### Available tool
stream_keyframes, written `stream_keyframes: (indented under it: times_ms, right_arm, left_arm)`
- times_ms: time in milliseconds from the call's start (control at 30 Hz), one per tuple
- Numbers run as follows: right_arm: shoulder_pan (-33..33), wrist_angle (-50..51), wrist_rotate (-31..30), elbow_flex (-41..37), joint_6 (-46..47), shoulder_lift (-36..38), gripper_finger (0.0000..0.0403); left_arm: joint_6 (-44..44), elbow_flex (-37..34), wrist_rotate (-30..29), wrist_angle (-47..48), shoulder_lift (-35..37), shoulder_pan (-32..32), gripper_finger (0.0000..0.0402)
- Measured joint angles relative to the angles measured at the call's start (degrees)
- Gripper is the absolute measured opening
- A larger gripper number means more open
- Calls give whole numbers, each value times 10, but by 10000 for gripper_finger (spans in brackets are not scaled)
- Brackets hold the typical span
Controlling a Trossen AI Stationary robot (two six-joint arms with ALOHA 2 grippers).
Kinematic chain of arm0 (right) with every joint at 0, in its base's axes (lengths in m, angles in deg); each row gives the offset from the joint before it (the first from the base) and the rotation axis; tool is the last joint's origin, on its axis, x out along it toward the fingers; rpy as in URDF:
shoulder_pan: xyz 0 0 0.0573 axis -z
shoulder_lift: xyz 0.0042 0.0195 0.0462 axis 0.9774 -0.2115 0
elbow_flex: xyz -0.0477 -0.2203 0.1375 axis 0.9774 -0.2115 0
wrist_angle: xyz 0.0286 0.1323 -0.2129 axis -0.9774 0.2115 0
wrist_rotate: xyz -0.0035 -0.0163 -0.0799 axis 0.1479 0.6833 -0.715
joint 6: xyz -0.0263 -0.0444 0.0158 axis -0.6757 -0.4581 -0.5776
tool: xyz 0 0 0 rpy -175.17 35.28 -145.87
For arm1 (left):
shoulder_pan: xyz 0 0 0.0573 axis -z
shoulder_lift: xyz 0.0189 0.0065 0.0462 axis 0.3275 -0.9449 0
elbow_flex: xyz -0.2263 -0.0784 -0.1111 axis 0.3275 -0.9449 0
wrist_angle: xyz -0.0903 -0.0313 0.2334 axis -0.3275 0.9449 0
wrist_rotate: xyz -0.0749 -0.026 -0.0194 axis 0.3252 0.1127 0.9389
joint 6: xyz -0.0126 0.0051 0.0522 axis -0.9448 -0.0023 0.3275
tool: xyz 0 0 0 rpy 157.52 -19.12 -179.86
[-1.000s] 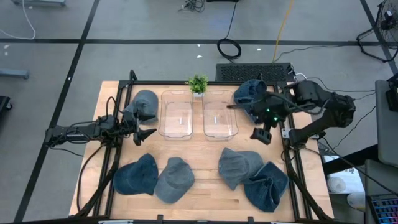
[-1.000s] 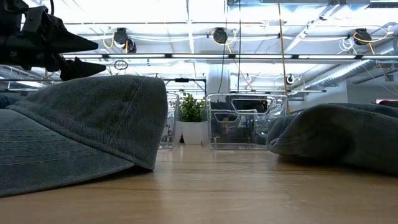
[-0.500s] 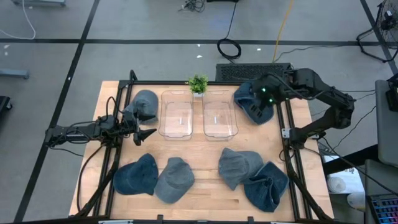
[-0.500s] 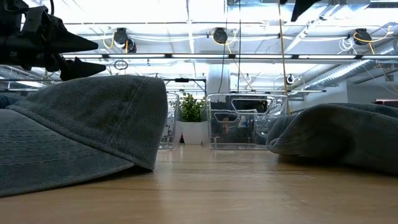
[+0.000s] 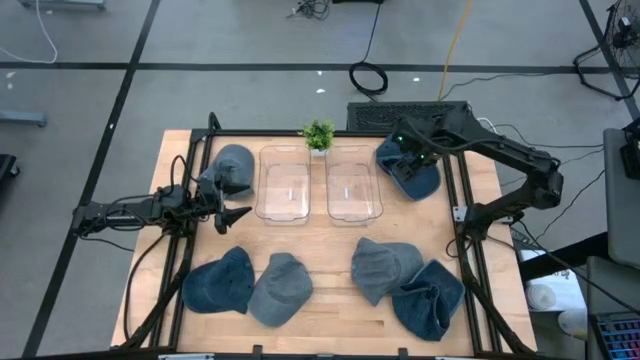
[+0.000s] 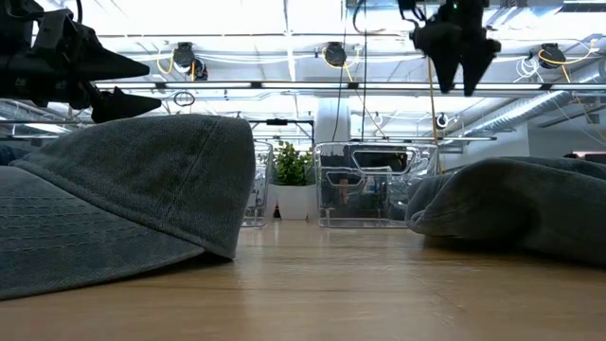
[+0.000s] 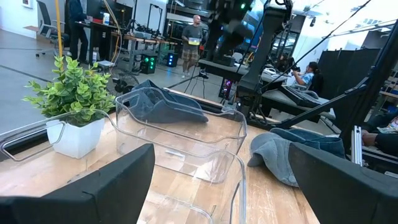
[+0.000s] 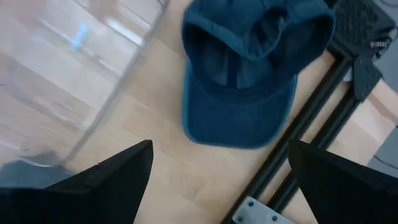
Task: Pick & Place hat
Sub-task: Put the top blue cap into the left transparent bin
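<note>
A robotics lab or workshop in an industrial hall is shown. A wooden table (image 5: pixel 320 240) in a black metal frame is set on a grey concrete floor (image 5: pixel 80 110) marked with dark tape lines and crossed by loose cables (image 5: pixel 368 75), and an open ceiling with exposed ducts (image 6: pixel 530 104), pipes and strip lighting is seen in the low view. Beyond the table, workbenches (image 7: pixel 134 43) loaded with equipment, further rigs and several people (image 7: pixel 194 34) are seen in the left wrist view.
</note>
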Motion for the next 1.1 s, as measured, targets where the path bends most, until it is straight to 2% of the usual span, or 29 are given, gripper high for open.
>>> stream_keyframes:
  times_ms: [333, 933, 1100]
  right_arm:
    - [21, -87, 0, -74, -24, 0, 361]
    - [27, -163, 2, -84, -46, 0, 361]
    - [29, -197, 2, -117, -56, 0, 361]
  left_arm:
    - [0, 0, 0, 0, 0, 0, 379]
    - [0, 0, 0, 0, 0, 0, 379]
    - [0, 0, 0, 0, 0, 0, 379]
